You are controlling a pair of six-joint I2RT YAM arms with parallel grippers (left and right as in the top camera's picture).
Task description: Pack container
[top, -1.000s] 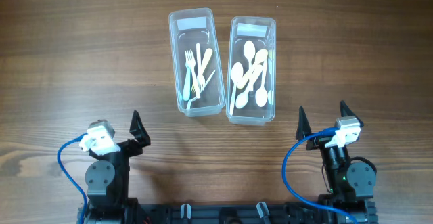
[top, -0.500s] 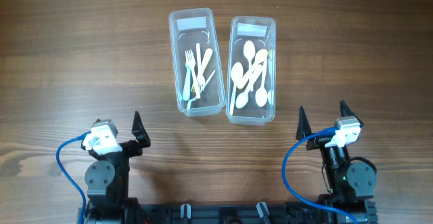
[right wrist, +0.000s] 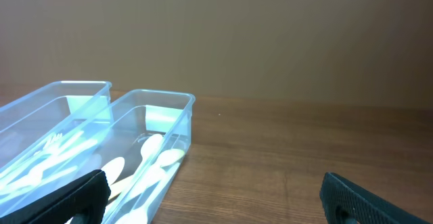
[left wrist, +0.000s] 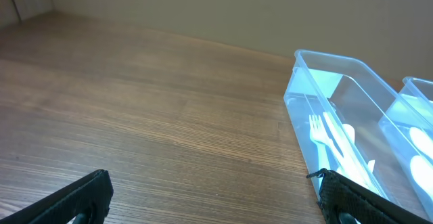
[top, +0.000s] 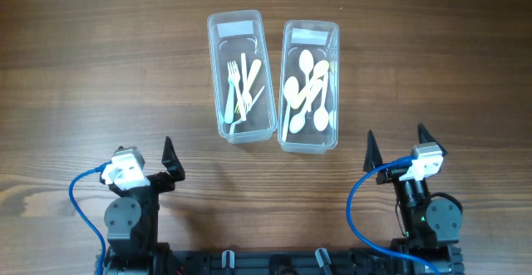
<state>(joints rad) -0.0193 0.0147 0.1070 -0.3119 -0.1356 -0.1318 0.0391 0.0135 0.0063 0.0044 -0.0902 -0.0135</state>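
Two clear plastic containers stand side by side at the table's far middle. The left container (top: 214,76) holds white forks and knives (top: 241,88); it shows in the left wrist view (left wrist: 338,68). The right container (top: 335,76) holds several white spoons (top: 307,88); it shows in the right wrist view (right wrist: 183,109). My left gripper (top: 158,163) is open and empty at the near left, well short of the containers. My right gripper (top: 397,146) is open and empty at the near right. Their fingers frame bare wood in the left wrist view (left wrist: 216,200) and the right wrist view (right wrist: 216,197).
The brown wooden table (top: 83,76) spreads all round the containers. Blue cables (top: 79,196) loop beside each arm base at the front edge.
My left wrist has stayed in place at the near edge. The containers, cutlery and right arm have not moved.
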